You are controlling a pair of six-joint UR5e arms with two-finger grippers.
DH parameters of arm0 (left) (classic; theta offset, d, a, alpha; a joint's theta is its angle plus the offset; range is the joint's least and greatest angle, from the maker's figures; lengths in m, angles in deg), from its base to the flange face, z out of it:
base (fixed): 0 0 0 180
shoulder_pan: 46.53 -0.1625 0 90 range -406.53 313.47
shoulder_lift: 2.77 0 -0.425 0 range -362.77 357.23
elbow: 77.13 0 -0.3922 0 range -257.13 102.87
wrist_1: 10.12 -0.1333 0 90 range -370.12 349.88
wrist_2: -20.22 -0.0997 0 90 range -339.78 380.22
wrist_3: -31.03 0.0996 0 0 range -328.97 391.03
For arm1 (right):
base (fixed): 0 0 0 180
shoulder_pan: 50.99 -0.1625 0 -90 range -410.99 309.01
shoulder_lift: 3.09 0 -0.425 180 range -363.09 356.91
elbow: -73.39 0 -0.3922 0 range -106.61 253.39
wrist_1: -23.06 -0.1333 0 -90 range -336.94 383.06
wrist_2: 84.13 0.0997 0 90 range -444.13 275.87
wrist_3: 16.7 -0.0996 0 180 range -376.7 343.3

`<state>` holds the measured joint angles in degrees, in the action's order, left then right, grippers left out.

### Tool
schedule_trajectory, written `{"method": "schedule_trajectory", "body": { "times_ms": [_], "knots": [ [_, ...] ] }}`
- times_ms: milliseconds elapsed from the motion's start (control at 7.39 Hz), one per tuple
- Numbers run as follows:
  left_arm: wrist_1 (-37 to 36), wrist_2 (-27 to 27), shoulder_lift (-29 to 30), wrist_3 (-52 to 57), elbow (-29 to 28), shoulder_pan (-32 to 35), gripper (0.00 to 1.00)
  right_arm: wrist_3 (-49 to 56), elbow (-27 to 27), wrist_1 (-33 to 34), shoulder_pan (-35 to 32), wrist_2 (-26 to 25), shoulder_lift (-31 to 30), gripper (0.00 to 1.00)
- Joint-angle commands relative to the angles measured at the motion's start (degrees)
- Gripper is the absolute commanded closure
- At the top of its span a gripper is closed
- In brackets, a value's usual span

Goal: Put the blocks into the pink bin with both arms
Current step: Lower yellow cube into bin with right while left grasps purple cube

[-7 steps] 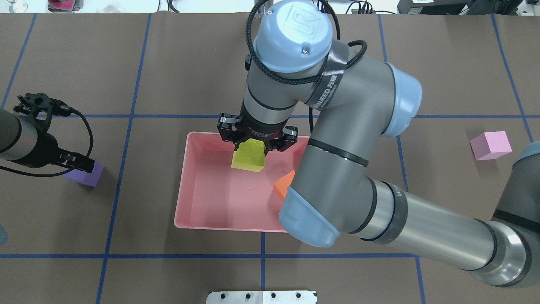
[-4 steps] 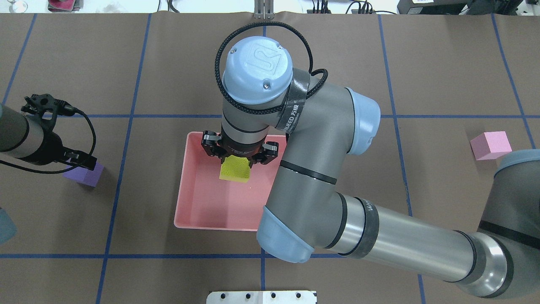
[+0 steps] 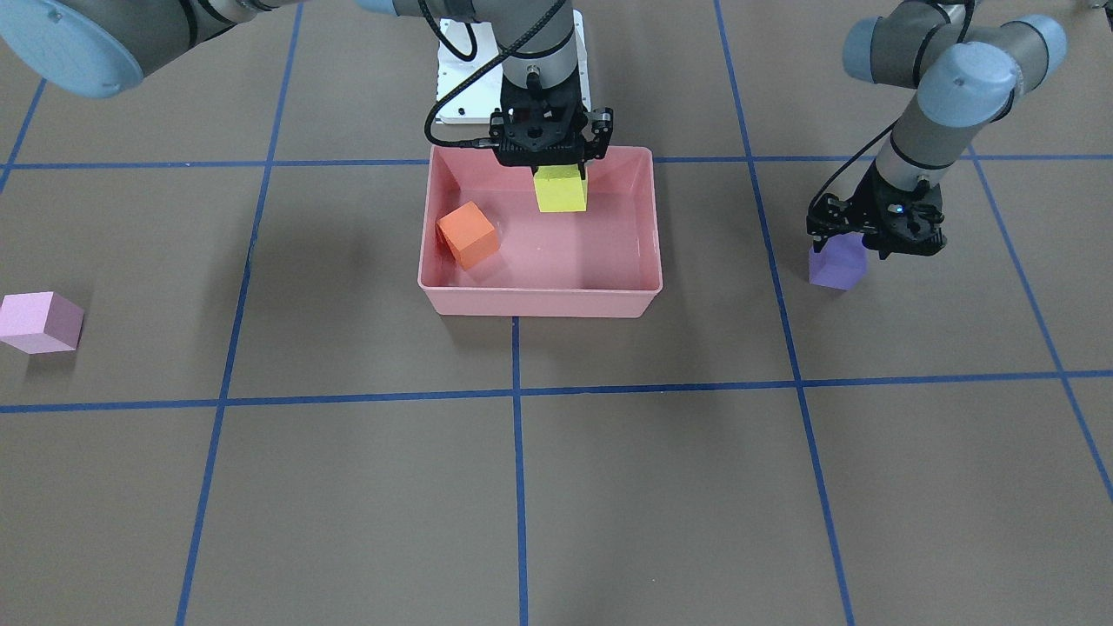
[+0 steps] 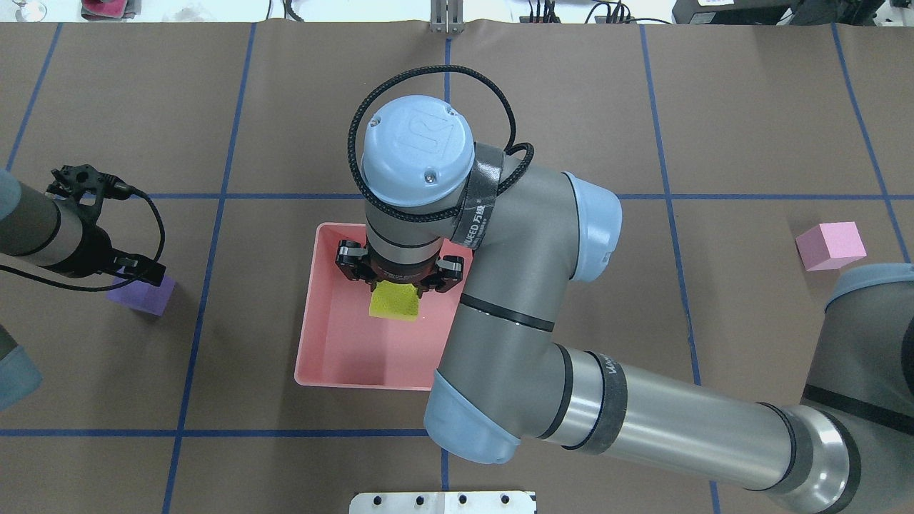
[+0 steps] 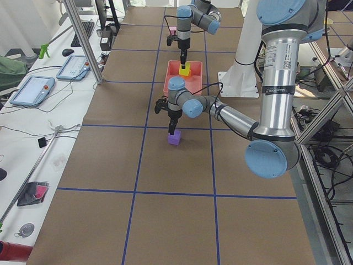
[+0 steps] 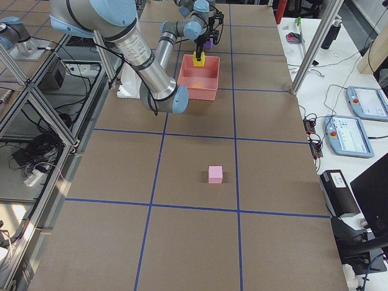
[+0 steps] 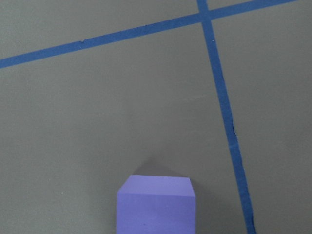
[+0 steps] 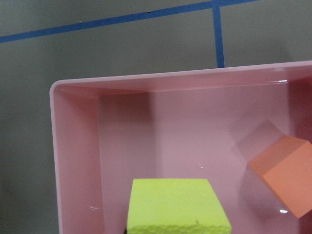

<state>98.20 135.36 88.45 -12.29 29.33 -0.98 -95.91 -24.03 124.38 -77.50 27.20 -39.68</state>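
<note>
The yellow block (image 3: pixel 560 193) hangs in my right gripper (image 3: pixel 556 169), whose fingers are clenched on the block's upper part, so that most of it shows below them. It is inside the outline of the pink bin (image 3: pixel 539 300) and clear of the floor, slightly to the left of the bin's middle as seen from overhead. The orange block (image 3: pixel 469 233) rests tilted on the bin floor to the right of the yellow one, apart from it and near the bin's right wall. My right arm comes in from the right, its forearm running high above the bin's near right corner. The elbow is bent upward, and the wrist points straight down over the bin. My left gripper (image 3: pixel 874 233) also points down, just above the purple block (image 3: pixel 836 263), which sits on the brown table (image 3: pixel 609 487) well to the left of the bin, beside a blue tape line (image 3: pixel 778 287). Its fingers are spread and do not touch the block. My left wrist camera shows much of the block at the bottom of its view. My left arm reaches out from the left, its wrist bent downward. The light pink block (image 3: pixel 39 322) lies alone on the table far to the right, well apart from both grippers.
</note>
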Motion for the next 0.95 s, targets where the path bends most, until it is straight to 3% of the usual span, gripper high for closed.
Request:
{"method": "schedule_trajectory", "body": {
  "times_ms": [0,541,812],
  "knots": [
    [1.8,0.1,0.4,-0.4,-1.4,0.0,0.00,0.0,0.4,0.0,0.1,-0.2,0.0,1.00],
    [1.9,0.2,0.6,-0.3,-3.8,-0.5,0.00,0.3,2.0,-0.1,0.1,-0.6,-0.1,1.00],
    [1.9,0.3,0.7,-0.4,-4.2,-0.5,0.00,-0.2,5.6,-5.0,0.1,-0.8,-0.2,1.00]
  ]
}}
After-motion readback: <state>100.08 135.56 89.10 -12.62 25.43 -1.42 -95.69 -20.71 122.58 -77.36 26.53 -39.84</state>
